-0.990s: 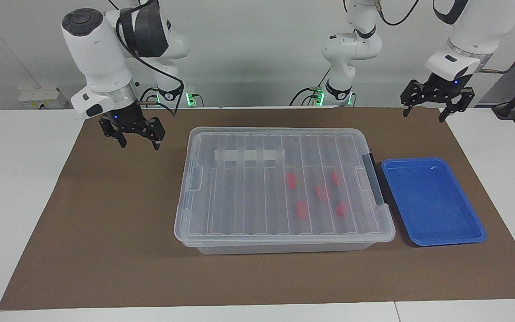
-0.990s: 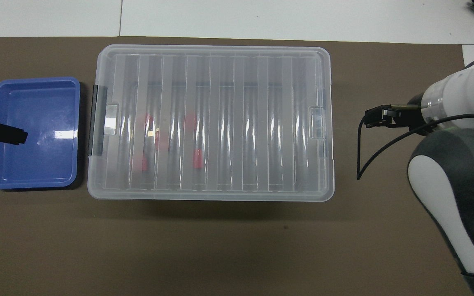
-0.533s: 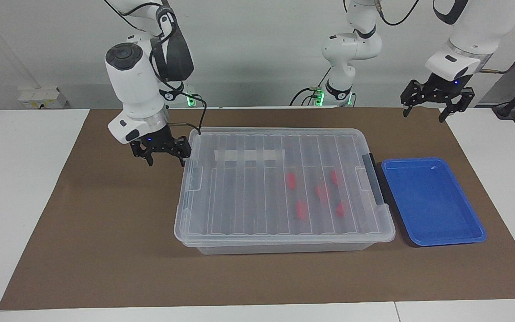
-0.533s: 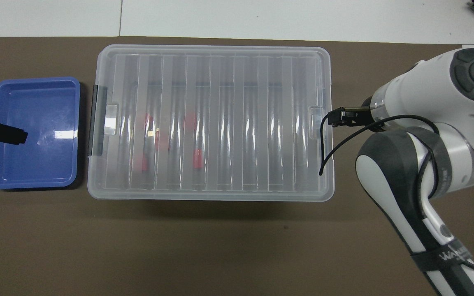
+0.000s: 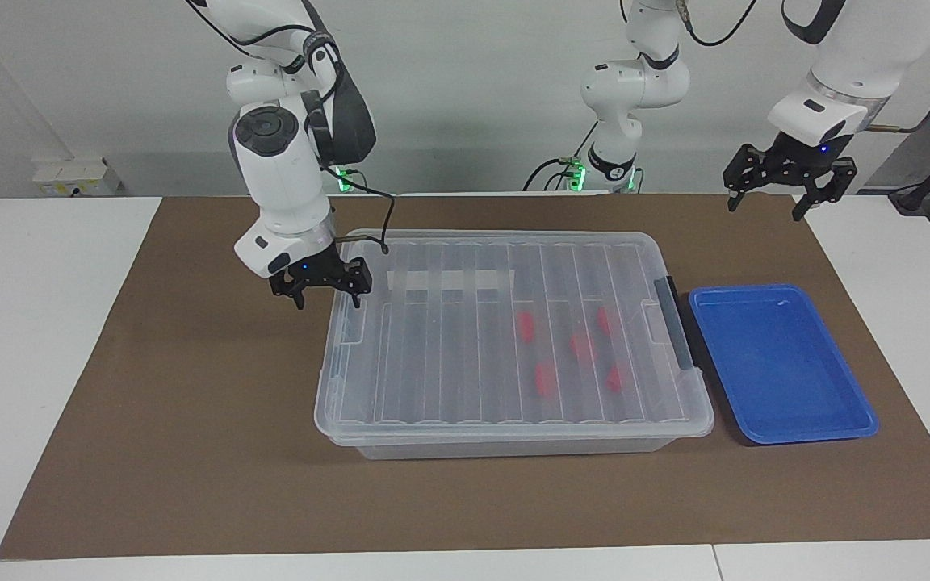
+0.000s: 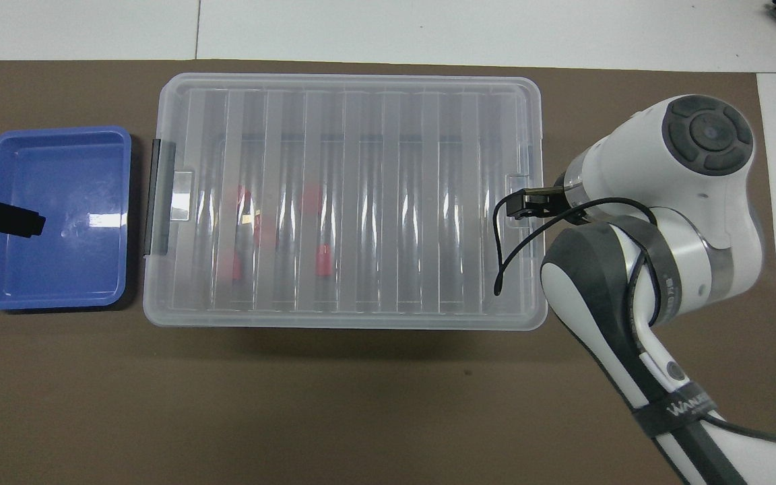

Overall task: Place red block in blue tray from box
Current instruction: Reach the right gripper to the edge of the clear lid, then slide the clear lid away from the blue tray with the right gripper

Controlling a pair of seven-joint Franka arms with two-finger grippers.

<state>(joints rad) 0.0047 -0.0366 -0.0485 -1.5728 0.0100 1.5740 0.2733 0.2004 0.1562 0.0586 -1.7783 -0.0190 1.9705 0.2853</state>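
**Ana:** Movement first: over the last second the right gripper (image 5: 326, 292) has swung in from over the bare brown mat to the box (image 5: 505, 339), and it now sits at the lid's edge, at the right arm's end, beside the small clear clip tab there. Its fingers stand apart and hold nothing.

**Ben:** And the left gripper (image 5: 786, 190)?

**Ana:** No change. It waits, raised over the tray's end of the mat, fingers apart, empty.

**Ben:** So what does that mean for the job?

**Ana:** My reading is that the lid has to come off first. It is still on, so no block can be reached yet. The approach to that end suggests unclipping or lifting comes next, though I cannot tell whether the fingertips touch the lid yet.

**Ben:** Where is the red block (image 5: 525, 325)?

**Ana:** Inside the closed box, with four others like it, all clustered in the half toward the left arm's end. The blue tray (image 5: 828, 420) lies on the mat just beside that end of the box, with nothing in it.

**Ben:** Materials?

**Ana:** The box is clear plastic, its ribbed lid smearing the blocks into red blurs. A black clip handle (image 5: 672, 323) runs along the tray-side end and a white tape strip (image 5: 449, 281) shows on the lid. The tray is glossy, shallow, round-cornered, with a raised rim. The mat looks matt and papery on the white counter (image 5: 37, 339).
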